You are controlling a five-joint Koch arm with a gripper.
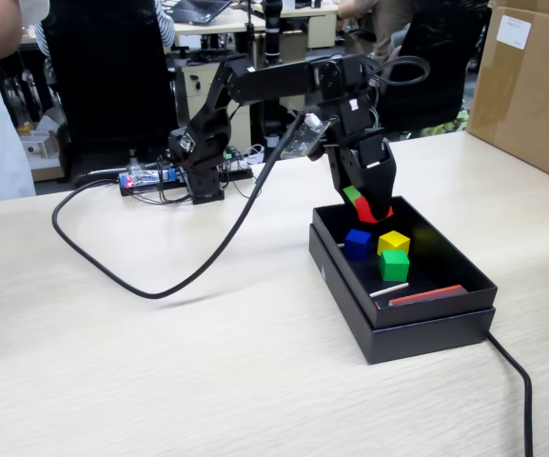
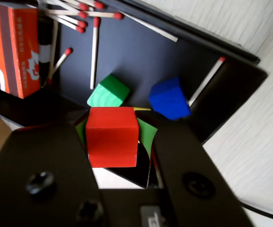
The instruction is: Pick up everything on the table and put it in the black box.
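My gripper (image 1: 369,208) hangs over the far end of the black box (image 1: 417,328) and is shut on the red cube (image 1: 367,211). In the wrist view the red cube (image 2: 111,136) sits between the green-padded jaws of the gripper (image 2: 113,124), above the box floor (image 2: 127,52). On that floor lie the blue cube (image 1: 357,243), the yellow cube (image 1: 393,241) and the green cube (image 1: 395,265). The wrist view shows the green cube (image 2: 109,91) and blue cube (image 2: 169,98) just past the jaws; the yellow one is almost hidden behind the red cube. The box stands on the beige table (image 1: 160,362).
An orange matchbox (image 2: 15,47) and loose matches (image 2: 94,52) lie in the box's near end, seen as a red strip (image 1: 426,294) in the fixed view. A black cable (image 1: 160,276) loops across the table. A brown carton (image 1: 531,86) stands at the right. The arm's base (image 1: 198,162) is at the back.
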